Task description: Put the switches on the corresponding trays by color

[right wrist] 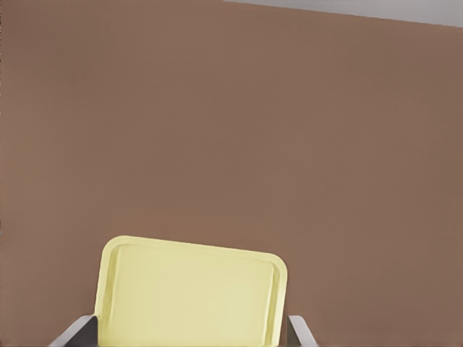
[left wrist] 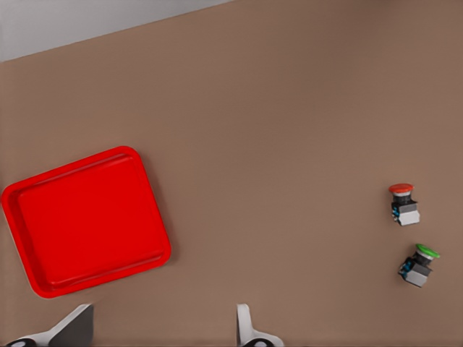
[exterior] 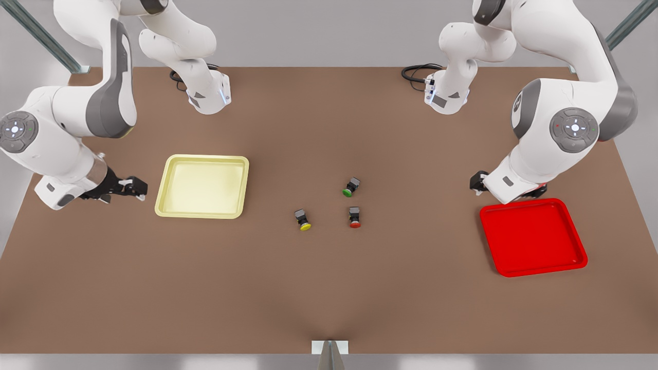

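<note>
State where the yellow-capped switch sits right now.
In the front view the yellow-capped switch lies on the brown table near the middle, between the pale yellow tray and the red-capped switch.

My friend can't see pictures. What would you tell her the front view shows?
Three tiny switches, yellow-capped, red-capped and green-capped, lie mid-table between a yellow tray on the front view's left and a red tray on its right. The right gripper waits beside the yellow tray, the left gripper by the red tray.

Open tabletop (exterior: 329, 288) is left around the three switches; the green-capped switch (exterior: 351, 186) stands near the red-capped switch (exterior: 354, 217).
</note>
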You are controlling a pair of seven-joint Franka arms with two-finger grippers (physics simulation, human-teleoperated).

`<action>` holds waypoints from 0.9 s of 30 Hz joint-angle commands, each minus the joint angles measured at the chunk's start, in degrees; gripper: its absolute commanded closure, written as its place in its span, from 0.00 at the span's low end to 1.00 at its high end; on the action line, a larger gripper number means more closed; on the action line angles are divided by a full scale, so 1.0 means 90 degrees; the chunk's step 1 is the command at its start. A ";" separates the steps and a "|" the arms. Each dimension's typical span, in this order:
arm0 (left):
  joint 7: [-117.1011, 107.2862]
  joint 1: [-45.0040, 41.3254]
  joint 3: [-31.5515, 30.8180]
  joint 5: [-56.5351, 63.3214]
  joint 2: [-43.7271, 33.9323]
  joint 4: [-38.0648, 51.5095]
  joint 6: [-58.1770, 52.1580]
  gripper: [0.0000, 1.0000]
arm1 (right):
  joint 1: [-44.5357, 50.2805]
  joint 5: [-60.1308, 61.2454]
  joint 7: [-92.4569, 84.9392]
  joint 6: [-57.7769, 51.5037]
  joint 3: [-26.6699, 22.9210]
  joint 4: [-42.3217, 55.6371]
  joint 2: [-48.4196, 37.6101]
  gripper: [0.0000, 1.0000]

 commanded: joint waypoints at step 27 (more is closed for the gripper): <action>-0.4422 -0.2717 -0.0059 -0.1577 0.2216 -0.3017 0.5398 0.00 | 0.3213 0.0016 0.2208 0.3536 0.0573 -0.0480 0.2915 0.00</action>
